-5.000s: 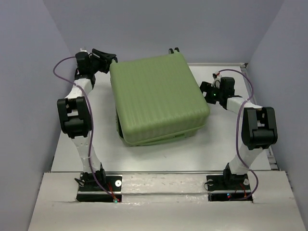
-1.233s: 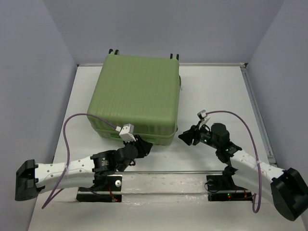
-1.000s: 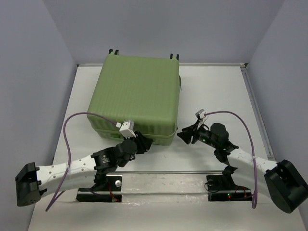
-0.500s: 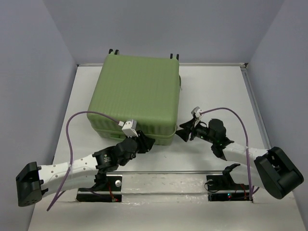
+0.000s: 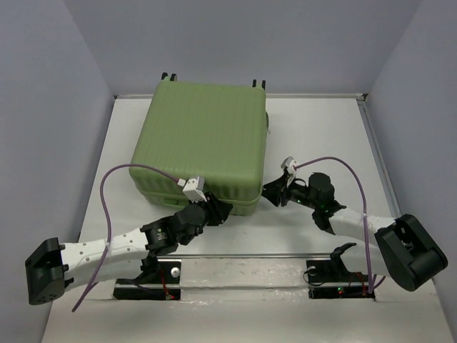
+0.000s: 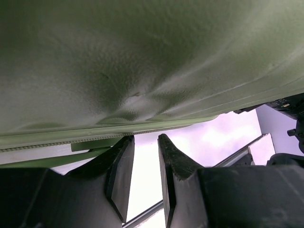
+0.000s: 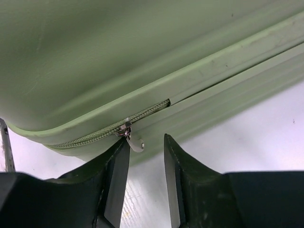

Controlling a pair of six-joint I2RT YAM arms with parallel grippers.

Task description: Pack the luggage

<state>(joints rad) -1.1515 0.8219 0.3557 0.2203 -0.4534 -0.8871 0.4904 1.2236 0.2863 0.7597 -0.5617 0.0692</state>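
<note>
The luggage is a light-green ribbed suitcase lying shut on the white table, wheels toward the back wall. My left gripper sits low at its near edge; in the left wrist view the gripper is open by a narrow gap, tips just under the zipper seam, nothing between them. My right gripper is at the near right corner. In the right wrist view it is open, with the silver zipper pull hanging beside its left fingertip, unclamped.
Black caster wheels stick out at the suitcase's far edge by the back wall. A metal rail runs along the table's near edge between the arm bases. Purple cables loop above both arms. Grey walls close in left and right.
Both arms have crept closer to the suitcase's near edge. The right gripper moved left up to the corner zipper and its jaws narrowed. The suitcase has not moved in the last second.
</note>
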